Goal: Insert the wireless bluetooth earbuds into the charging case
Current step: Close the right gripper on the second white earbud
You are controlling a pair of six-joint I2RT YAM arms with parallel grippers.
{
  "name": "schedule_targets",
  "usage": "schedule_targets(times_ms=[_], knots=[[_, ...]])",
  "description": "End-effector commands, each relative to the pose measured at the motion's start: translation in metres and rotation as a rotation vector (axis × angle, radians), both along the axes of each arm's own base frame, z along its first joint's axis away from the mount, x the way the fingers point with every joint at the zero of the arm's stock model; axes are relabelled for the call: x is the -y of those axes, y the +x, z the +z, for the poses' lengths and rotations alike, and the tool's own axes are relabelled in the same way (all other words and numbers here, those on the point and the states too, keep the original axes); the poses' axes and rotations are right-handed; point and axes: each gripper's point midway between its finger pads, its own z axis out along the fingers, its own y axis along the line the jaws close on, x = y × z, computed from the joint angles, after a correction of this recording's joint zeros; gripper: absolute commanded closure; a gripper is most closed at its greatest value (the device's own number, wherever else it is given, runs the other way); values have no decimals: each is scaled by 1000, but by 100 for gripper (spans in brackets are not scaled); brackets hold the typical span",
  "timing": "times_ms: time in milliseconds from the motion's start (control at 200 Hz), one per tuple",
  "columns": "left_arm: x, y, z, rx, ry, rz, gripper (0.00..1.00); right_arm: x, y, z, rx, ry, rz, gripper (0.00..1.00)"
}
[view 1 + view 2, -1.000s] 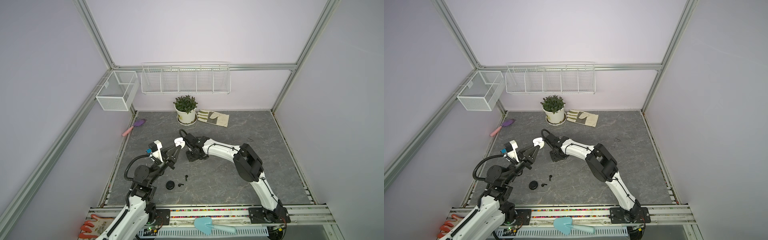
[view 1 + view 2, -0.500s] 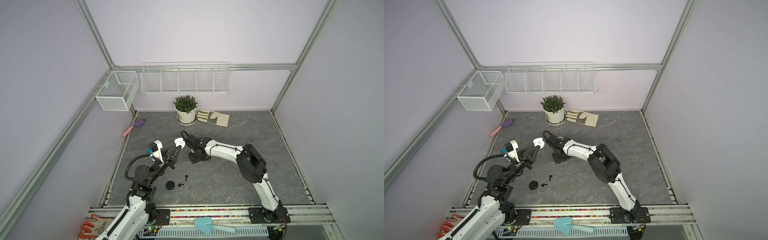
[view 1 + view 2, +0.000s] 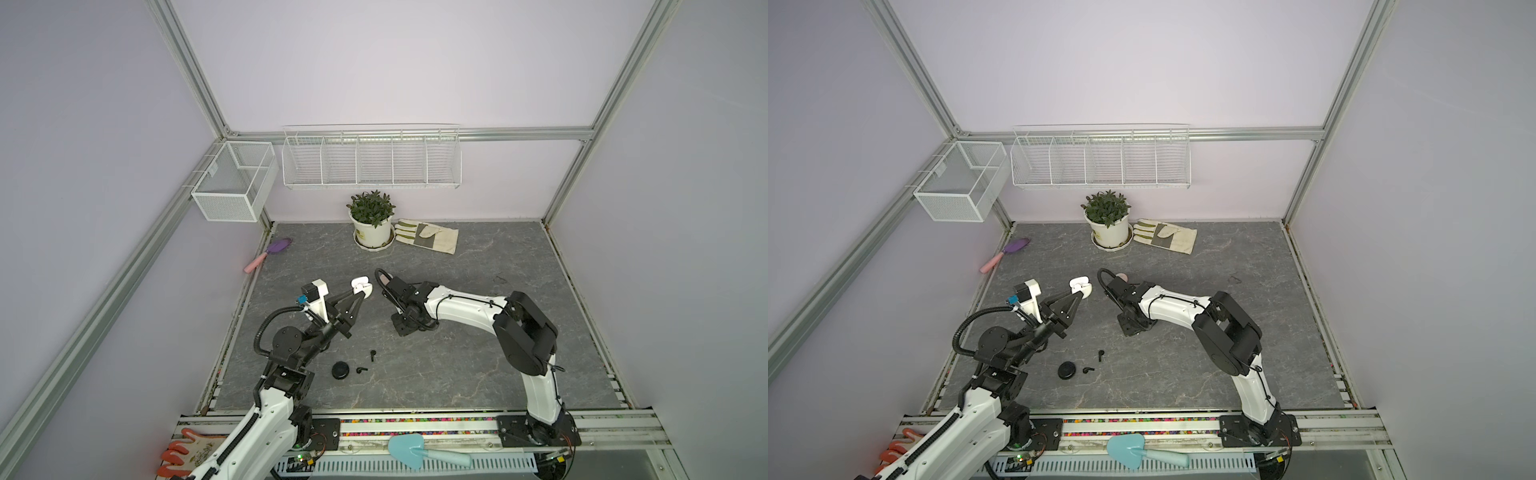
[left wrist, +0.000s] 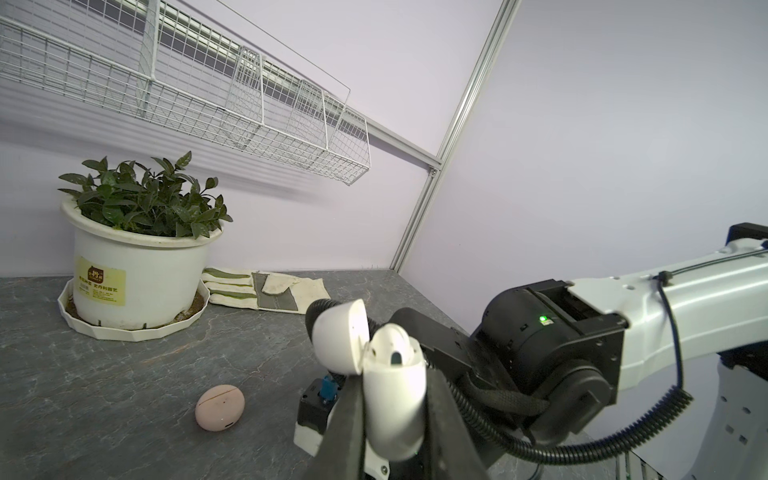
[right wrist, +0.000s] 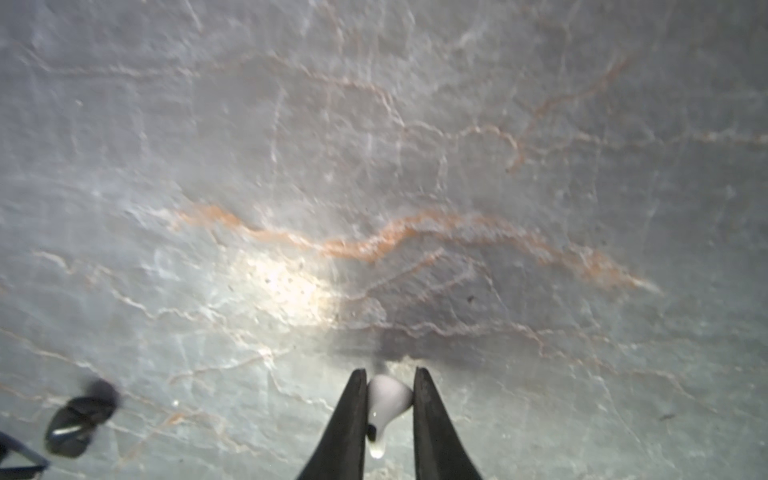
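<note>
Right wrist view: the right gripper (image 5: 389, 372) has its dark fingers drawn almost together on a small white stemmed plastic earbud (image 5: 384, 405), pinching the rounded head between the fingertips. The earbud's long axis runs along the fingers. Its stem points back toward the wrist and its head toward the grey veined stone-look tabletop (image 5: 374, 166) close beneath.

In the left wrist view the left gripper (image 4: 394, 384) is clamped fully on a white rounded plastic charging case (image 4: 395, 399), which it holds clear of the table. The hinged lid (image 4: 340, 336) is swung open and the mouth faces away from the wrist.

In both top views the two grippers are near each other at mid-table, not touching. Nearer the front rail, a black stemmed earbud (image 3: 372, 354) and a second black earbud (image 3: 361, 369) lie flat just beside a round black puck-like case (image 3: 340, 370). The first has its stem toward the rail and the second lies crosswise.
</note>
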Motion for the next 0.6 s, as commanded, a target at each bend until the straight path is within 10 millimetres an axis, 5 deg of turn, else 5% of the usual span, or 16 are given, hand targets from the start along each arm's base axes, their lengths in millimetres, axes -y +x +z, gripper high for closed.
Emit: schedule_targets(times_ms=[0,600], knots=[[0,-2,19,49,-11,-7,100,3,-2,5,8,11,-22,79],[-1,-4,21,60,-14,-2,100,12,-11,-5,-45,-25,-65,69]])
